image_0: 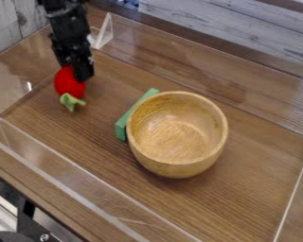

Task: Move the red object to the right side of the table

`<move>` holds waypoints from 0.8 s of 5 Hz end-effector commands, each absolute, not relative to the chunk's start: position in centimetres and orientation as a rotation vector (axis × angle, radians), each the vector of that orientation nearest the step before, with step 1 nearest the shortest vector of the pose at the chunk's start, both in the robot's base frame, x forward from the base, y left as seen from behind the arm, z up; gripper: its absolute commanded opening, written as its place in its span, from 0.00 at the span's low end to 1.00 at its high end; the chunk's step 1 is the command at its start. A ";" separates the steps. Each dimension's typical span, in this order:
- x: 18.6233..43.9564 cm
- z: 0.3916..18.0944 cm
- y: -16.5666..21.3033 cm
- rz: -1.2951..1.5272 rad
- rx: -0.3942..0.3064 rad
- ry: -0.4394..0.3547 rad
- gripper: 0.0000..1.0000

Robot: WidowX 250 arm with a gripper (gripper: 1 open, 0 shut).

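Gripper point(77, 69) points down at far-left tabletop point(242, 132), jaws apparently pinching top of red object point(69, 85); hold unconfirmed. Object hangs below-left of gripper, green end lowest. Wooden bowl point(177, 133) sits rightward, in path.

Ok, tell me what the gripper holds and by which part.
The gripper appears closed on the red object, gripping its rounded red upper part; the pale green leafy end hangs below.

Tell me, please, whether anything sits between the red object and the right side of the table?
Yes: the wooden bowl and a flat green piece beside it lie mid-table, right of the red object at the tool.
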State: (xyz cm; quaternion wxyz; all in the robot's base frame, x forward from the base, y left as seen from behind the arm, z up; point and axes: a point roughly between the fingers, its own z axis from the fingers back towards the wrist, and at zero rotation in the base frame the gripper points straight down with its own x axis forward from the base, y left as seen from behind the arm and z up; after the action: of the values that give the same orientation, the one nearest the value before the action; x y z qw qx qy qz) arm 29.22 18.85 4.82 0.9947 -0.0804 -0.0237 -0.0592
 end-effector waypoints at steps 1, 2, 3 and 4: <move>29.1 9.5 18.0 -0.094 -0.093 -0.142 0.00; 28.7 11.4 17.1 -0.132 -0.076 -0.189 0.00; 28.3 12.2 15.3 -0.191 -0.071 -0.218 0.00; 28.3 13.1 11.7 -0.318 -0.076 -0.244 0.00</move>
State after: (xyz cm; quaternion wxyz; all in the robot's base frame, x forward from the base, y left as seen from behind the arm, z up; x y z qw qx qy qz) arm 28.14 11.62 11.65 0.9814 -0.0521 -0.1017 -0.1542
